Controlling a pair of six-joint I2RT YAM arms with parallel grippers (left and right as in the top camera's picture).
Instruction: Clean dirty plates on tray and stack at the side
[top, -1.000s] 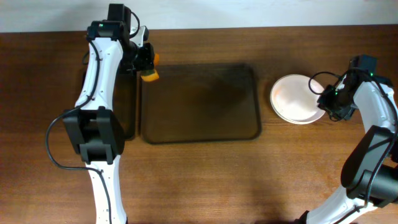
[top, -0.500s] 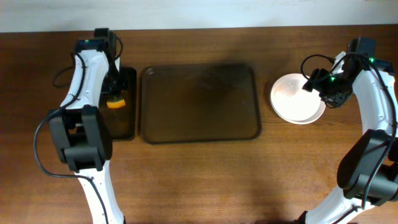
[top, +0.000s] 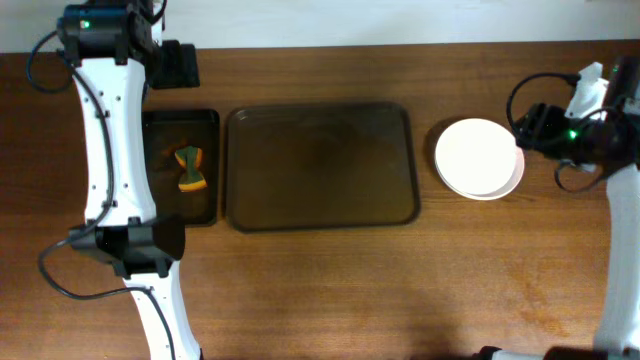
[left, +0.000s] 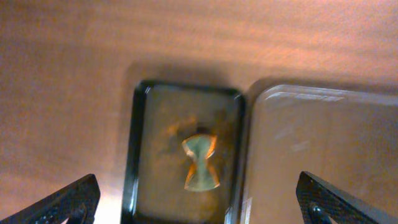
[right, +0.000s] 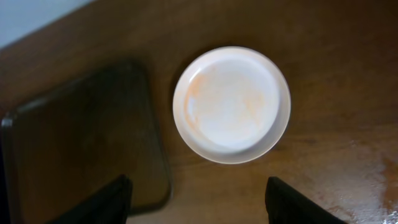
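Your left gripper (left: 198, 205) hangs high over the table's (top: 330, 290) 10 o'clock corner. Its fingers (left: 68, 202) are spread wide with nothing between them. Directly beneath it the sponge (top: 189, 168) lies loose in the black tray (top: 212, 120), which sits touching the brown tray (top: 320, 215) at that tray's 9 o'clock. That looks like the sponge's resting spot: the wet, stained tool is kept off the wood yet close at hand.

The brown tray holds nothing, so judge the clearing step as finished. The plates (top: 479, 159) sit on the bare table at the brown tray's 3 o'clock, just beside its rim but not touching it. That is the side stack the task asks for. An offset rim at their 5 o'clock suggests more than one plate, though you cannot count them from here.

Your right gripper (right: 202, 205) hovers above the stack, toward its 3 o'clock in the overhead view. Its fingers (right: 106, 202) are also wide apart and gripping nothing. Both arms stand clear of the brown tray, but the right gripper still hangs over the stack's edge.

In the right wrist view, faint orange streaks show around the bowl of the top plate (right: 231, 104). You may judge the job near its end, but that film could justify another wipe.
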